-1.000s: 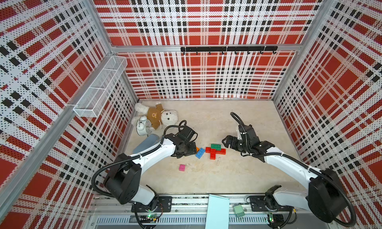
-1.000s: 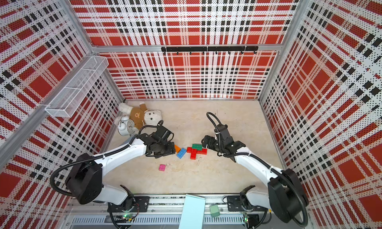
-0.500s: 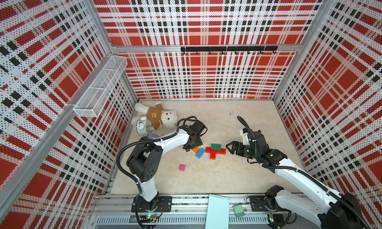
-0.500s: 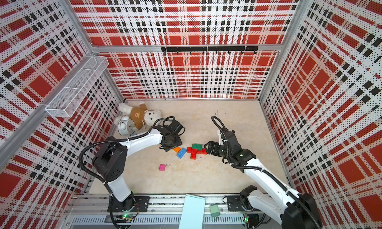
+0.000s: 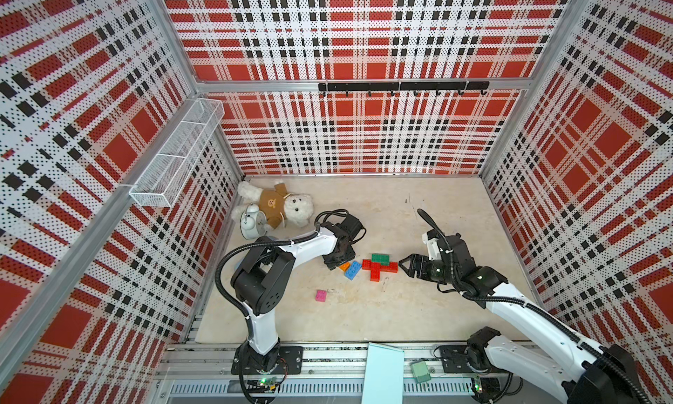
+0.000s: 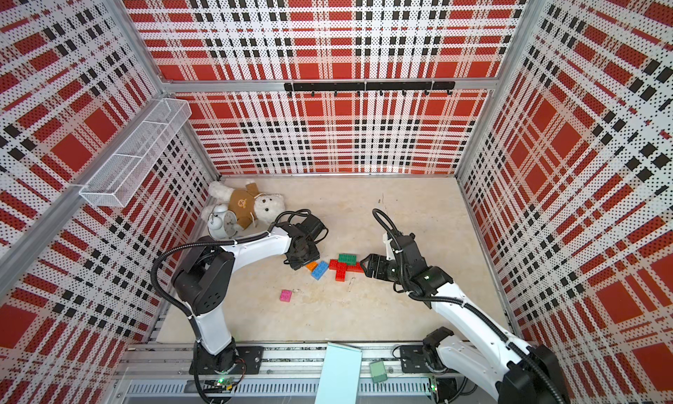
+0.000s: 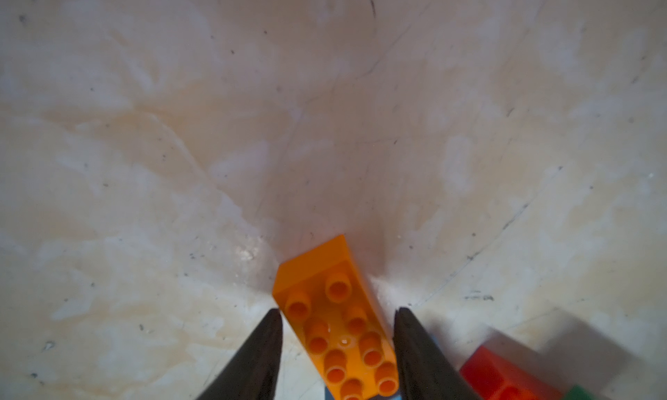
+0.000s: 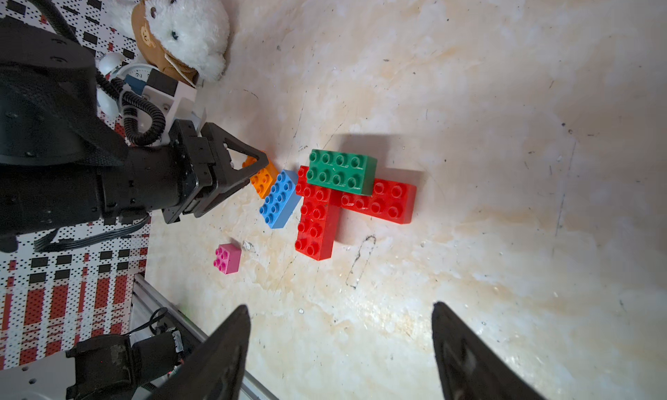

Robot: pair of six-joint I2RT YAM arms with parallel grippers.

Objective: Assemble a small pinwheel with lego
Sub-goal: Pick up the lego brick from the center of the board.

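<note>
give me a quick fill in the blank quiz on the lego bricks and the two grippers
1. The brick between the left gripper's fingers is ____.
2. The green brick sits on top of the ____ bricks.
3. The one brick lying apart from all the others is ____.
4. The right gripper stands open and holds ____.

Missing words: orange; red; pink; nothing.

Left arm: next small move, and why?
Probably close the left gripper on the orange brick. The brick sits lengthwise between the open jaws, with a gap showing along one side, so it isn't gripped yet.
</note>
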